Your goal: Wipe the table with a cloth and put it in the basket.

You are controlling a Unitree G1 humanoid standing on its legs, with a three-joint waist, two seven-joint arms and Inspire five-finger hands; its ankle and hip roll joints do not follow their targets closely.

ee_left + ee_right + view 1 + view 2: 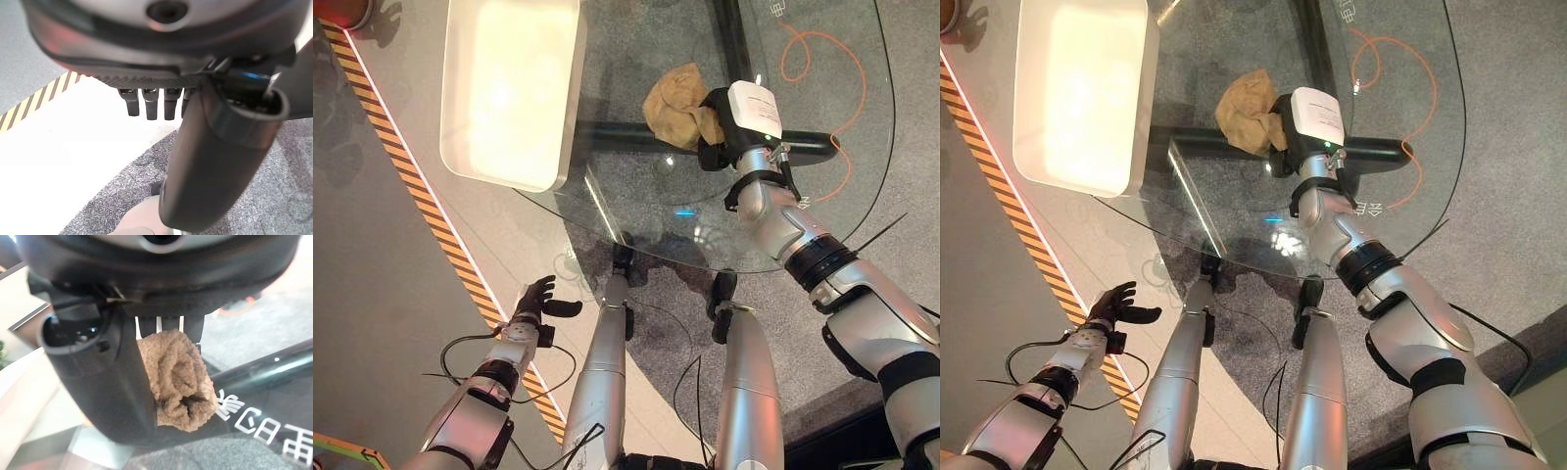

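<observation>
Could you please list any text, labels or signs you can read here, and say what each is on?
Table: white print on the glass, seen mirrored; not readable.
Right hand: small marks on its white cover; too small to read.
Cloth in that hand: no text.

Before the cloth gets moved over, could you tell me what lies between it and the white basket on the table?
Only bare glass table: the head views show nothing between the brown cloth, gripped by the right hand, and the basket.
</observation>
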